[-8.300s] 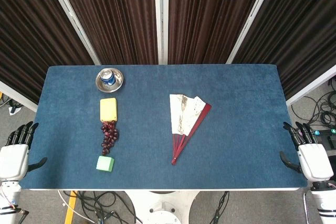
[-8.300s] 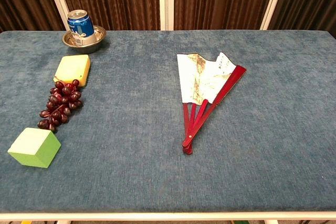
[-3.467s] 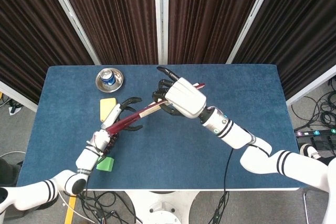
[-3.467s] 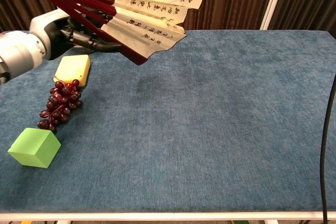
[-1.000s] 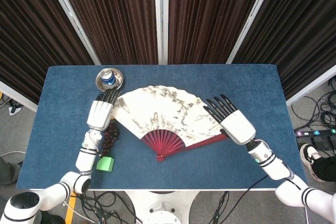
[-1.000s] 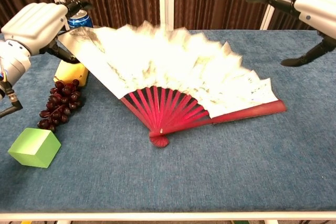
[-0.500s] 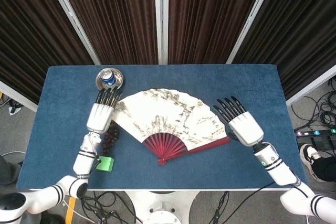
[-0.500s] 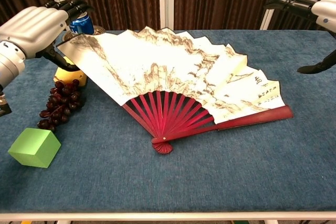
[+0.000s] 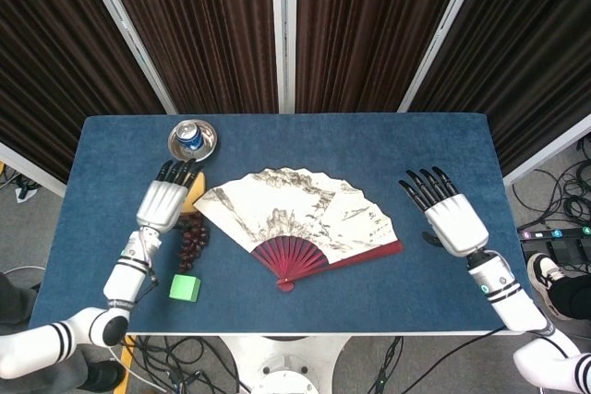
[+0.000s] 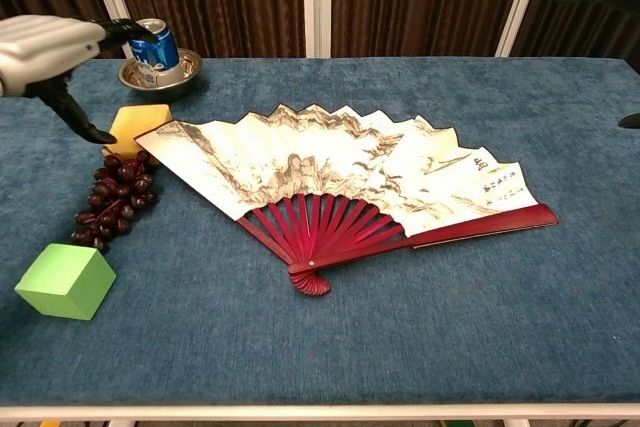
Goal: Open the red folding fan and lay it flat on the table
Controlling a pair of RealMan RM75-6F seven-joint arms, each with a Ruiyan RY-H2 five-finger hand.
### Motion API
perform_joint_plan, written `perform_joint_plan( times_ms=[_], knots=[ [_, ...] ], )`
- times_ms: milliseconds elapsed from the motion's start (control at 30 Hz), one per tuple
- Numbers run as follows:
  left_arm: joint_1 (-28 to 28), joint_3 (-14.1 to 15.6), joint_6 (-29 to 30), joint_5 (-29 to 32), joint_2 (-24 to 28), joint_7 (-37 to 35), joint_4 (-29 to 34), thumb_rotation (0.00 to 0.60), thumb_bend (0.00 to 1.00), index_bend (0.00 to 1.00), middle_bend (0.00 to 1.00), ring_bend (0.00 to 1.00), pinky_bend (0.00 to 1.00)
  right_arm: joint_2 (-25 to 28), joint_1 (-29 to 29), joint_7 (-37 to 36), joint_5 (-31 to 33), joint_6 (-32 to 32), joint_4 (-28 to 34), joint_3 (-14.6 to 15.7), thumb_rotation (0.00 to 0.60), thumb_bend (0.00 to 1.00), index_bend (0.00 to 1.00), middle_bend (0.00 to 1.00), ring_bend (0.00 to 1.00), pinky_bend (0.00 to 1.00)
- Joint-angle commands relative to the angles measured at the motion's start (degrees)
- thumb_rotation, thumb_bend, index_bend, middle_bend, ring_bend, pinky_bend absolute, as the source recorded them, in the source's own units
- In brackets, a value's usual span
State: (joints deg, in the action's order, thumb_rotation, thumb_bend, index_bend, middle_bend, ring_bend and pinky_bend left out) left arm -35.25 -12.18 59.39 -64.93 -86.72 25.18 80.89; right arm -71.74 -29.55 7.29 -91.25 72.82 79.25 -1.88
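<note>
Now the red folding fan (image 10: pixel 340 182) lies spread wide and flat on the blue worktop (image 10: pixel 420 347), its pivot toward the near edge and its leaf arching away, so the task looks all but done; the step in hand, as I judge it, is simply to draw both arms clear without brushing the paper or nudging the ribs. Nearest, to the left of the fan, sits one green cube (image 10: pixel 65 281); beyond it one bunch of dark grapes (image 10: pixel 113 197), then one yellow block (image 10: pixel 138 124) just beside the fan's left tip. The left robot hand (image 9: pixel 163 202) hovers over that block, empty with fingers extended, so lifting straight up before pulling back seems safest. The right robot hand (image 9: pixel 448 212) hangs to the right of the fan, well apart, also empty and spread. Farthest from the fan's pivot stands one blue can (image 10: pixel 151 44) in one metal bowl (image 10: pixel 161 78)
</note>
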Motion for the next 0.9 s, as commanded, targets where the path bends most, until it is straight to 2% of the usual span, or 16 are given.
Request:
perform_joint_plan(
  times_ms=[33,100,200,267,367,567,767,900],
  knots=[
    [1.6,-0.1,1.7,0.1,2.0,-2.2,0.7,0.600,0.00,0.02,0.00,0.00,0.04,1.2,1.0,-1.3,0.2,1.0,0.6,0.0,0.600,0.00,0.00,0.02,0.00,0.00],
    [3.4,0.0,4.7,-0.7,3.0,-4.4,0.0,0.600,0.00,0.02,0.00,0.00,0.05,2.5,2.1,-3.1,0.5,1.7,1.1,0.3,0.600,0.04,0.00,0.06,0.00,0.00],
    [6.5,0.5,7.7,-1.7,5.3,-9.3,-0.6,0.600,0.00,0.04,0.00,0.00,0.05,4.5,4.3,-8.2,2.0,2.8,2.1,0.5,0.600,0.24,0.00,0.12,0.00,0.00],
    [8.9,1.1,9.6,-2.2,7.1,-12.8,-0.6,0.600,0.00,0.04,0.01,0.00,0.05,5.8,6.2,-11.6,3.3,3.9,2.5,0.7,0.600,0.29,0.01,0.13,0.00,0.00],
    [12.5,2.5,12.3,-3.5,10.0,-17.5,0.2,0.600,0.00,0.05,0.01,0.00,0.05,7.2,9.1,-14.0,4.6,6.1,2.6,1.0,0.600,0.29,0.01,0.13,0.00,0.00],
    [19.8,5.7,20.1,-6.3,12.6,-22.0,1.4,0.600,0.00,0.06,0.01,0.00,0.05,8.5,14.7,-15.2,6.0,10.7,3.8,1.9,0.600,0.29,0.01,0.11,0.00,0.00],
    [25.6,9.2,26.0,-9.1,13.8,-21.7,5.4,0.600,0.00,0.06,0.01,0.00,0.05,8.0,18.8,-15.6,6.4,14.0,5.0,2.3,0.600,0.28,0.01,0.12,0.00,0.00],
    [27.4,10.5,27.4,-10.3,14.4,-20.2,7.6,0.600,0.00,0.06,0.01,0.00,0.05,7.7,19.9,-16.2,6.3,14.2,5.4,2.3,0.600,0.28,0.01,0.12,0.00,0.00]
  ],
)
